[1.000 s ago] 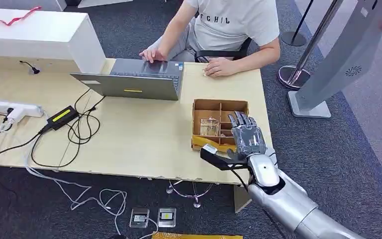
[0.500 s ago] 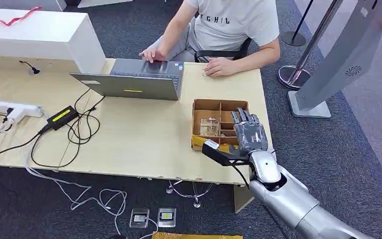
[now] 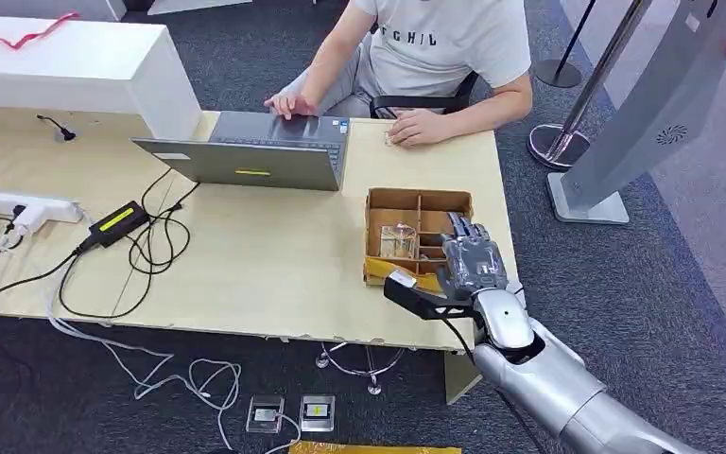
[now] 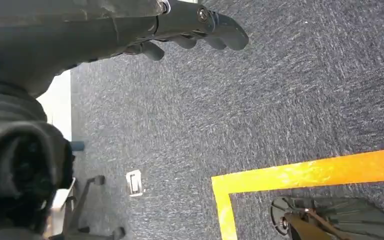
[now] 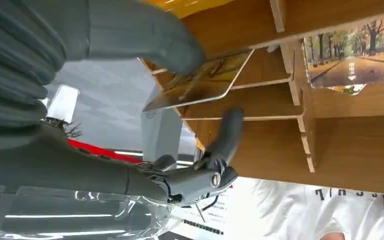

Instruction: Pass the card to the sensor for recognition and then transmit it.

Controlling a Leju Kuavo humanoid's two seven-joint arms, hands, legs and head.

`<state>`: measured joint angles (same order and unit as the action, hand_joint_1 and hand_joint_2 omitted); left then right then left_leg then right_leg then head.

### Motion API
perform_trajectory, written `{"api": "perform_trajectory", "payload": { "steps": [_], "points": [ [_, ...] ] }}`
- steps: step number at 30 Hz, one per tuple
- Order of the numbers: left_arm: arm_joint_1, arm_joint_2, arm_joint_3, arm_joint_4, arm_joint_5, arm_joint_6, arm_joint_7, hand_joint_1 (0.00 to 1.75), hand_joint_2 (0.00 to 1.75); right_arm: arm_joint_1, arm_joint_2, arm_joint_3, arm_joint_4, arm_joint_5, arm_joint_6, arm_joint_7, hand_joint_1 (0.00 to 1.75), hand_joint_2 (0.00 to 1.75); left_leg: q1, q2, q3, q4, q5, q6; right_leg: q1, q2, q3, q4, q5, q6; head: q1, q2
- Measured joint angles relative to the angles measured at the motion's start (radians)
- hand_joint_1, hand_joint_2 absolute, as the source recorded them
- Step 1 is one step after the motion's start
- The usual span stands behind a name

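My right hand is over the near right part of the compartmented cardboard box at the table's right end. In the right wrist view my thumb lies on a card tilted up out of its slot, with a dark finger just beyond the card's far face. Whether the card is truly clamped I cannot tell; the fingers look apart, not closed. A second card lies in a neighbouring compartment.

Progress, as I judge it: early. Pickup not yet finished; presenting to the sensor and handing over both remain. No sensor is identifiable to me.

Room: the box's thin dividers crowd the card on both sides, so straight up looks the cleanest way out. The table edge is close beside my wrist. A person sits across at a laptop.

My left hand hangs over carpet, fingers loosely apart, holding nothing.
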<state>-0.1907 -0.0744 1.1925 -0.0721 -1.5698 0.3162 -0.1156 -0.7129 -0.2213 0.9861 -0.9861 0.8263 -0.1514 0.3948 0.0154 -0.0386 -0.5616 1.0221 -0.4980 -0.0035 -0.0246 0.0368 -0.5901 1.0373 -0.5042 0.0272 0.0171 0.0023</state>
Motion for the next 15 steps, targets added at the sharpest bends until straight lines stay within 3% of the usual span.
{"api": "perform_trajectory", "payload": {
  "steps": [15],
  "points": [
    [0.002, 0.001, 0.000, -0.002, 0.000, 0.006, 0.004, 0.00, 0.00, 0.001, 0.025, 0.004, 0.061, -0.011, -0.037, -0.030, 1.75, 1.75, 0.000, 0.000, 0.000, 0.000, 0.000, 0.000, 0.000, 0.000, 0.000, 0.000, 0.000, 0.000, 0.000, 0.000]
  ]
}}
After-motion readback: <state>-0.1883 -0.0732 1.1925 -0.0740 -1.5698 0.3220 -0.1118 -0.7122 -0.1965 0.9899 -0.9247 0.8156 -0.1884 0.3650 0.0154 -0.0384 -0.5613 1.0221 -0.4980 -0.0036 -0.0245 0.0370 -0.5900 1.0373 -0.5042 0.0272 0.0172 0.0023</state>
